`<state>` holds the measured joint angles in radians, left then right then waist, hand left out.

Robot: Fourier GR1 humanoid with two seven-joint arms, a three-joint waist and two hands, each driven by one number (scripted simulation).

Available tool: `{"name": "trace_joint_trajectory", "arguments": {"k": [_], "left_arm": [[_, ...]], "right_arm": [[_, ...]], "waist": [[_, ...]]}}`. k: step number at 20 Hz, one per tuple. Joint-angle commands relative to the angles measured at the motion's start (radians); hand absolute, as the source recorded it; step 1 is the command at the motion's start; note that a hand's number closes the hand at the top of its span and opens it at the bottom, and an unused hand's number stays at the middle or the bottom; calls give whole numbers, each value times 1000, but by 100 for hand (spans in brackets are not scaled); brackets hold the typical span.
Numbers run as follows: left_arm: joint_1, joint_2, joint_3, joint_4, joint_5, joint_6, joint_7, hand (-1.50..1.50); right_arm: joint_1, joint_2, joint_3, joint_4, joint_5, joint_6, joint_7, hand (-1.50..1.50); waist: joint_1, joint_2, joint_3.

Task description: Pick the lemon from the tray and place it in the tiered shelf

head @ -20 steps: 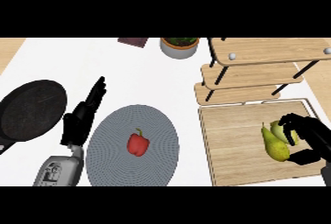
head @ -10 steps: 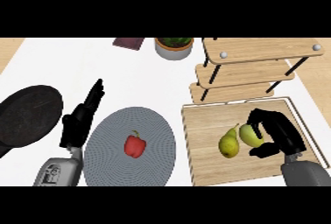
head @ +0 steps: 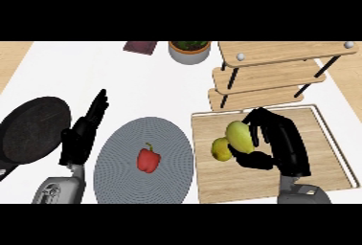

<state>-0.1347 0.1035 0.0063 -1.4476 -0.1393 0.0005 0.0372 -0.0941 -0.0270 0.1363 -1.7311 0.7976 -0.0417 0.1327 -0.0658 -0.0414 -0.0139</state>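
Your right hand (head: 281,143) has crossed the wooden tray (head: 329,143) from its right side to its left half, and the fruit has come across with it.

Starting from the desk's left edge, the black pan (head: 32,129) lies there. Your left hand (head: 79,139) rests just beside it, fingers straight and pointing toward the far edge, holding nothing. Next, near the front edge, is the grey plate (head: 120,182) with the red bell pepper (head: 147,161) at its middle. Neither has any part in this job.

On the tray's left half, a smaller yellow fruit (head: 220,150) touches the lower left of a larger yellow-green oval, which I take to be the lemon (head: 238,134). Your right hand's fingers curl over the lemon's far end and the thumb hooks under its near end, so the hand is clamped on it. You cannot tell from this view whether the lemon is off the tray's board or resting on it.

The tiered shelf (head: 276,76) stands toward the desk's far right corner, just beyond the tray's far edge.

The grasp looks made, so the task seems to be at its turning point, and what remains is a lift and a carry away from you onto a tier. Mind the smaller fruit pressed against the lemon, and the shelf's dark uprights on the way in.
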Motion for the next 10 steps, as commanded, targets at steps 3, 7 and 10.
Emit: {"name": "trace_joint_trajectory", "arguments": {"k": [3, 7, 10], "left_arm": [[1, -25, -20, 9, 2, -3, -1, 0], [-5, -24, -36, -19, -9, -6, -6, 0], [-24, -37, -47, -4, -23, 6, -8, 0]], "right_arm": [[-8, 26, 154, -373, 154, -17, 410, 150], [-112, 27, 189, -576, 300, 108, 669, 150], [-243, 27, 242, -623, 428, 241, 842, 150]], "waist": [[15, 18, 8], [40, 27, 10], [55, 32, 10]]}}
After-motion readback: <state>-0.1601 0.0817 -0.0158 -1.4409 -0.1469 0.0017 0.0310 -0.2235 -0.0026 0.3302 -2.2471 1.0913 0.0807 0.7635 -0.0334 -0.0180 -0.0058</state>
